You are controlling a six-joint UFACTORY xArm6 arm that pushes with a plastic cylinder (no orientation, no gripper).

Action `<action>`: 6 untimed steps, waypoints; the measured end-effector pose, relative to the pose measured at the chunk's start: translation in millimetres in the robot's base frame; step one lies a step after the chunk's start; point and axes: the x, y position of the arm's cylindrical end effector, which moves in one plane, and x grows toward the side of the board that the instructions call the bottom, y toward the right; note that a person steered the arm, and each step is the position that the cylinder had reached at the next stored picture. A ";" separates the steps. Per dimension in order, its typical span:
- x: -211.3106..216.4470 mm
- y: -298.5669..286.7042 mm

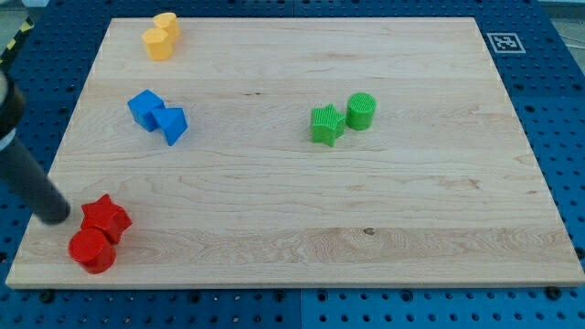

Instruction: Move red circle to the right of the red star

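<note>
One red circle (91,250) lies just below-right of my gripperless tip (58,216), touching the red star (106,218).

Pretty plain setup: a light wooden board (302,228) with visible grain fills most of the frame. Under it there's a blue perforated base (548,100) with rows of small holes, showing along all the edges. A black-and-white square marker (504,42) sits at the upper right. Lighting is even, no harsh shadows.
</note>
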 end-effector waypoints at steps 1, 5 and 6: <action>35.9 13.5; 49.0 97.2; 40.0 89.6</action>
